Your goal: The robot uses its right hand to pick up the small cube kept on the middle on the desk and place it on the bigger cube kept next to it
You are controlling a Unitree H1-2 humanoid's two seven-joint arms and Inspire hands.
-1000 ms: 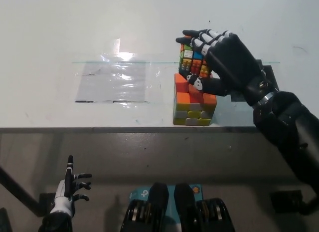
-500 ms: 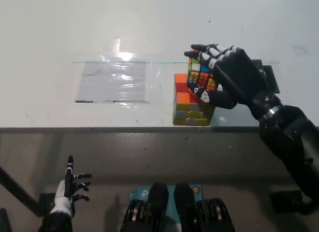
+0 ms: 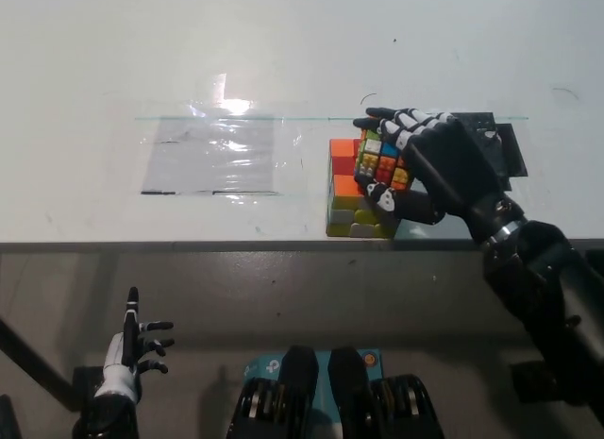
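Note:
The bigger cube (image 3: 345, 194), a colourful puzzle cube with orange, red and yellow squares, stands near the front edge of the white desk (image 3: 283, 52). My black right hand (image 3: 425, 165) is shut on the small multicoloured cube (image 3: 381, 160), holding it over the bigger cube's right side, low against its top. Whether the two cubes touch is hidden by the hand. My white left hand (image 3: 132, 349) rests open at the lower left, below the desk edge.
A clear plastic sheet (image 3: 212, 151) lies taped flat on the desk, left of the cubes. A dark flat object (image 3: 505, 151) sits behind my right hand. The desk's front edge runs just below the bigger cube.
My right hand has carried the small cube down and to the right, from behind and above the bigger cube to low over its right side. The left hand has stayed put.

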